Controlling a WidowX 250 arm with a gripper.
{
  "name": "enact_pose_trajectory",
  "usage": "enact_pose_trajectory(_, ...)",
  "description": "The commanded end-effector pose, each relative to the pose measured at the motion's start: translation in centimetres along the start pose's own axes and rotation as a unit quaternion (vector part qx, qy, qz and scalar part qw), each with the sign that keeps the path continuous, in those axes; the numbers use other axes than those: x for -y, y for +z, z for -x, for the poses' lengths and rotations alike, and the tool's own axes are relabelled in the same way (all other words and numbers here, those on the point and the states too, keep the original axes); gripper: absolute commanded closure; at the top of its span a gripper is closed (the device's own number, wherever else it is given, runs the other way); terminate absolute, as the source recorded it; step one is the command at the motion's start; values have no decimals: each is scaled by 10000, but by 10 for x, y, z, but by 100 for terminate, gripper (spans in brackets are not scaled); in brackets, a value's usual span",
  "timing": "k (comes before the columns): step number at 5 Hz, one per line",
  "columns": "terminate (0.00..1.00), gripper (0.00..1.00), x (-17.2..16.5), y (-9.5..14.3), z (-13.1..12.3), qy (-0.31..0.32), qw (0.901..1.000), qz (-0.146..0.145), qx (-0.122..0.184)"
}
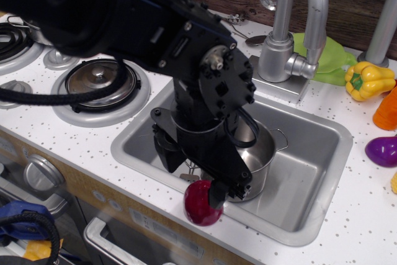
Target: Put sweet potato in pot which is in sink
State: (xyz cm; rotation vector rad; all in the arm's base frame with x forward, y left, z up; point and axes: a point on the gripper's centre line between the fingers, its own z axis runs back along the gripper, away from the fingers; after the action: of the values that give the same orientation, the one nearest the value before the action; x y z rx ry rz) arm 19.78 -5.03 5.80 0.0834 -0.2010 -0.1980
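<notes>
Setting: white speckled toy-kitchen counter [372, 215] against a dark wooden back wall, seen from one angled camera.
Pincer: black gripper [208, 192] reaching down at the sink's near rim, its fingers closed on the sweet potato [200, 205].
Sweet potato: glossy dark red-magenta, rounded, with a bright highlight on its left; it sits between and just below the fingers, over the front lip of the sink [310, 172], one finger crossing its right side.
Pot: shiny steel pot [263, 153] directly behind and slightly right of the pincer, standing inside the basin; its rim is partly hidden by the arm, one wire loop handle showing on the far right.
Open room: bare basin floor stretches right of the pincer; the counter's front edge lies just below it.
Edges: raised sink rim runs under the pincer.
Behind the pincer: grey faucet [298, 29] and a green cloth [332, 60].
Far right: yellow pepper [369, 80], orange vegetable [388, 111], purple vegetable [381, 151].
Left: round lid [99, 82] on a burner.
</notes>
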Motion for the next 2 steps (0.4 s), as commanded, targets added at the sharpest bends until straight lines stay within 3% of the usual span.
enact_pose_trajectory(1, 0, 0, 0, 0, 0, 0, 10000, 0, 0)
enact_pose_trajectory(2, 0, 0, 0, -18, 1, 43, 9998, 132, 117)
